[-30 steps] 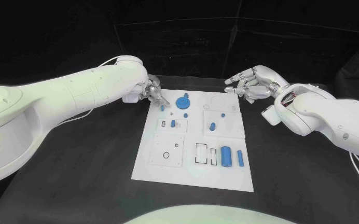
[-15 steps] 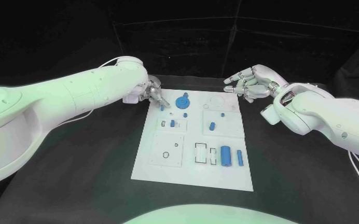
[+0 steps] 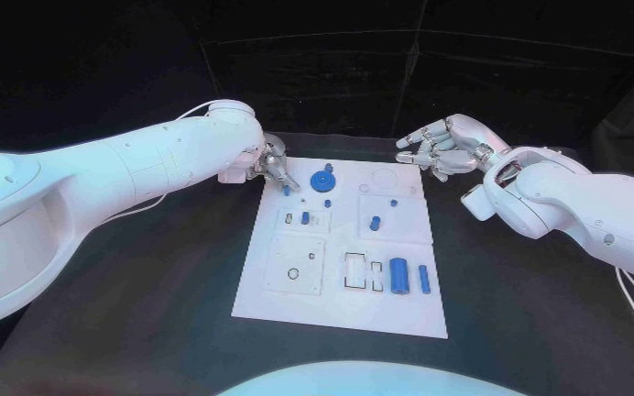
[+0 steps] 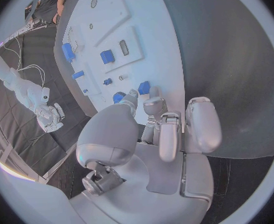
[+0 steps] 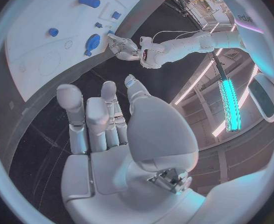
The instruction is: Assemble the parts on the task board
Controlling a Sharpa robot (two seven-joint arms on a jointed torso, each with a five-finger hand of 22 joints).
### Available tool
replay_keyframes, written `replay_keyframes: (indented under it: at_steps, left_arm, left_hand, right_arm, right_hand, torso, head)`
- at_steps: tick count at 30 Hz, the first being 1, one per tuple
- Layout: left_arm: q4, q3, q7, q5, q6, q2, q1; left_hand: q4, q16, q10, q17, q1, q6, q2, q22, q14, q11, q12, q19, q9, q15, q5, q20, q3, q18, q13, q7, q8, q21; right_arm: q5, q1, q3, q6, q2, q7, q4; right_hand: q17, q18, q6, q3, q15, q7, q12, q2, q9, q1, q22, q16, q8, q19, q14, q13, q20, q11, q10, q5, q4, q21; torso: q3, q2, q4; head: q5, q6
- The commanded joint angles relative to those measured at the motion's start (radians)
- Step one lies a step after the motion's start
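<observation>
The left hand (image 3: 271, 167) hovers just over a small blue peg (image 3: 286, 191) at the white task board (image 3: 341, 309), right hand (image 3: 442, 150) loosely spread.

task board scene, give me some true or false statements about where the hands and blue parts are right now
1. The left hand is at the far left corner of the task board. True.
2. The right hand holds a blue part. False: its fingers hold nothing and it hovers off the board's far right corner.
3. A round blue gear-like part lies near the board's far edge. True.
4. The two long blue cylinders lie on the black table. False: they lie on the board, near its right front.
</observation>
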Motion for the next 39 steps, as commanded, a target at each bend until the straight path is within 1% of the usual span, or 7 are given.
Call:
replay_keyframes:
  at_steps: [1, 10, 15, 21, 26, 35, 39]
  left_arm:
    - [0.002, 0.0, -0.002, 0.013, 0.017, 0.0, 0.001]
    - [0.007, 0.0, -0.002, 0.05, 0.029, -0.002, 0.001]
    - [0.013, 0.0, 0.001, 0.07, 0.004, -0.007, 0.001]
    - [0.037, 0.0, 0.005, 0.106, -0.044, -0.029, 0.0]
    - [0.094, 0.001, 0.01, 0.143, -0.104, -0.074, 0.001]
    - [0.252, 0.002, 0.02, 0.161, -0.225, -0.176, 0.002]
    - [0.31, 0.001, 0.023, 0.158, -0.259, -0.21, 0.001]
  left_hand:
    - [-0.016, 0.003, 0.006, 0.263, 0.023, 0.007, 0.008, 0.002, 0.104, 0.0, 0.006, 0.003, 0.002, -0.007, -0.002, -0.005, 0.008, 0.001, 0.0, -0.003, 0.004, 0.001]
    - [-0.085, 0.003, 0.009, 0.263, 0.11, 0.006, 0.043, 0.003, 0.104, -0.007, 0.005, 0.003, 0.003, -0.013, -0.002, -0.009, 0.079, 0.001, -0.001, -0.011, 0.002, 0.0]
    - [-0.134, 0.003, 0.012, 0.263, 0.158, 0.007, 0.056, 0.005, 0.104, -0.013, 0.003, 0.003, 0.003, -0.019, -0.002, -0.014, 0.143, 0.001, 0.0, -0.018, 0.001, -0.001]
    - [-0.194, 0.003, 0.021, 0.263, 0.156, 0.007, 0.045, 0.008, 0.104, -0.012, -0.004, 0.004, 0.011, -0.018, -0.005, -0.015, 0.276, 0.001, -0.004, -0.016, 0.009, -0.001]
    - [-0.208, 0.003, 0.026, 0.263, 0.13, 0.006, 0.031, 0.008, 0.104, -0.014, -0.004, 0.004, 0.018, -0.018, -0.005, -0.015, 0.331, 0.001, -0.003, -0.018, 0.017, -0.003]
    - [-0.22, 0.003, 0.033, 0.263, 0.099, 0.006, 0.012, 0.01, 0.104, -0.016, -0.001, 0.005, 0.029, -0.02, -0.006, -0.016, 0.389, 0.001, 0.0, -0.02, 0.03, -0.003]
    - [-0.224, 0.003, 0.034, 0.263, 0.096, 0.006, 0.006, 0.013, 0.104, -0.017, 0.0, 0.006, 0.031, -0.02, -0.006, -0.017, 0.399, 0.0, 0.001, -0.021, 0.032, -0.002]
  right_arm:
    - [0.003, 0.002, 0.001, -0.009, 0.001, 0.012, 0.0]
    - [0.003, 0.002, 0.001, -0.008, 0.002, 0.012, 0.0]
    - [0.003, 0.002, 0.001, -0.008, 0.003, 0.012, -0.001]
    - [0.003, 0.002, 0.001, -0.007, 0.003, 0.013, -0.002]
    - [0.004, 0.002, 0.001, -0.006, 0.003, 0.013, -0.003]
    - [0.007, 0.002, 0.001, -0.005, 0.003, 0.013, -0.008]
    - [0.007, 0.002, 0.001, -0.003, 0.005, 0.014, -0.01]
  right_hand:
    - [0.001, 0.02, -0.005, -0.002, 0.001, 0.001, -0.002, 0.007, -0.001, -0.002, 0.0, -0.007, -0.002, 0.001, 0.005, 0.0, 0.001, -0.001, -0.001, 0.005, 0.0, -0.006]
    - [0.002, 0.021, -0.005, -0.002, 0.001, 0.001, -0.002, 0.008, -0.001, -0.001, -0.001, -0.006, -0.002, 0.001, 0.005, 0.0, 0.001, -0.001, -0.001, 0.006, 0.0, -0.006]
    - [0.002, 0.021, -0.005, -0.002, 0.001, 0.001, -0.002, 0.008, -0.001, -0.001, -0.001, -0.006, -0.002, 0.001, 0.005, 0.0, 0.001, -0.001, -0.001, 0.006, 0.0, -0.006]
    - [0.002, 0.021, -0.005, -0.002, 0.001, 0.001, -0.002, 0.008, -0.001, -0.001, -0.001, -0.006, -0.002, 0.001, 0.005, 0.0, 0.001, -0.001, -0.001, 0.006, 0.0, -0.006]
    - [0.002, 0.021, -0.005, -0.002, 0.001, 0.001, -0.002, 0.008, -0.001, -0.001, -0.001, -0.006, -0.002, 0.001, 0.005, 0.0, 0.001, -0.001, -0.001, 0.006, 0.0, -0.006]
    - [-0.001, 0.021, -0.005, -0.002, 0.0, 0.001, -0.005, 0.008, -0.001, 0.001, -0.002, -0.009, -0.001, 0.001, 0.005, -0.003, 0.001, -0.001, -0.003, 0.008, -0.001, -0.008]
    - [-0.001, 0.021, -0.005, -0.002, 0.0, 0.001, -0.005, 0.008, -0.001, 0.001, -0.002, -0.009, -0.001, 0.001, 0.005, -0.003, 0.001, -0.001, -0.003, 0.008, -0.001, -0.008]
  torso:
    - [0.0, 0.0, -0.0005]
    - [-0.0004, 0.001, -0.0002]
    - [-0.0001, 0.0, -0.0002]
    - [-0.0006, 0.0, 0.0006]
    - [-0.0001, -0.001, 0.0016]
    - [-0.0004, -0.007, 0.0075]
    - [-0.0001, -0.006, 0.0067]
  head:
    - [0.0, 0.001]
    - [0.0, -0.002]
    - [0.001, -0.003]
    - [0.001, -0.004]
    - [0.001, -0.003]
    - [0.0, -0.004]
    - [0.003, -0.003]
